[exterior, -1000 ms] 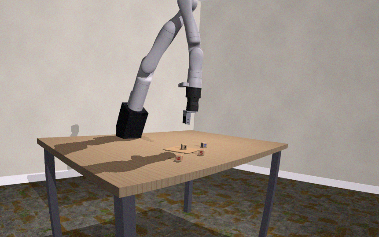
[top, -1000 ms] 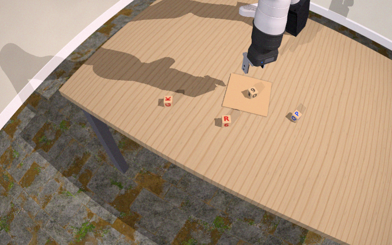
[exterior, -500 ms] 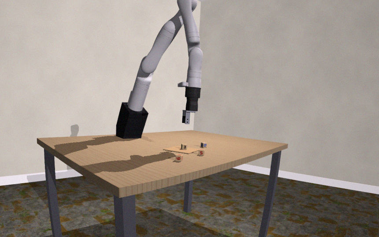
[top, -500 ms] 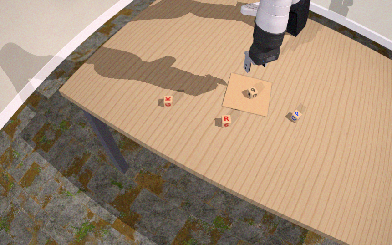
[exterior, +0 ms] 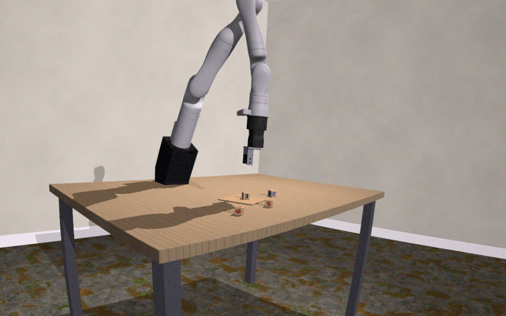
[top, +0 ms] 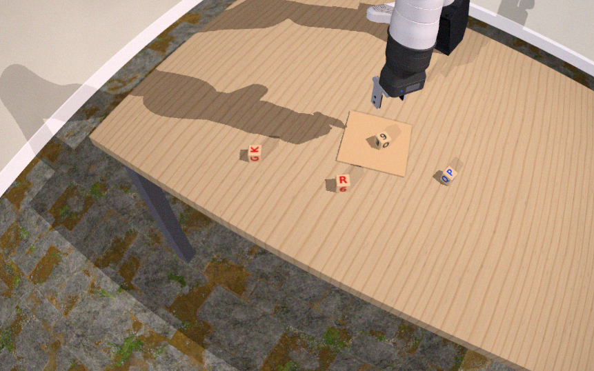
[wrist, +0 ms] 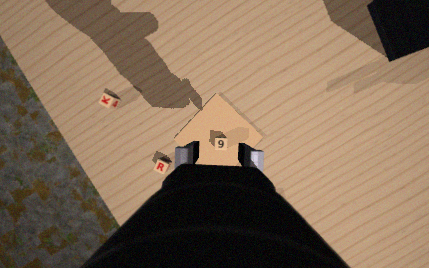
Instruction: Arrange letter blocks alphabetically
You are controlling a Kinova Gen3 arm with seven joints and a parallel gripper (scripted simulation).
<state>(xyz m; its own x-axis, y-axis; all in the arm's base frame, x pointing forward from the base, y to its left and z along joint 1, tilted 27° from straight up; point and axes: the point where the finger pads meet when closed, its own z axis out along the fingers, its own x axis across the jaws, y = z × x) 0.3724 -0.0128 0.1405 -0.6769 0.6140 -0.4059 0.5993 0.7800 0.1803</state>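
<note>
The block with a black 9 on top (top: 383, 139) (exterior: 245, 195) (wrist: 221, 144) stands near the middle of the mat (top: 354, 147) (exterior: 231, 199) (wrist: 218, 110). The red K block (top: 254, 152) (exterior: 238, 211) (wrist: 109, 100) lies off the mat, its K sideways in the top view. The red R block (top: 342, 182) (exterior: 269, 203) (wrist: 161, 166) stands just off the mat, its R upright in that view, which faces the base. The blue P block (top: 448, 175) (exterior: 271, 193) is off the mat's other side, its P tilted; the arm hides it in the wrist view. My gripper (top: 390, 102) (exterior: 248, 161) (wrist: 218, 150) is open and empty, high above the table.
The black robot base (top: 452, 27) (exterior: 176, 161) (wrist: 416, 27) stands at the table's far side in the top view. The table edge (top: 206, 216) runs beyond the K and R blocks. The arm's shadow falls between the K block and the mat.
</note>
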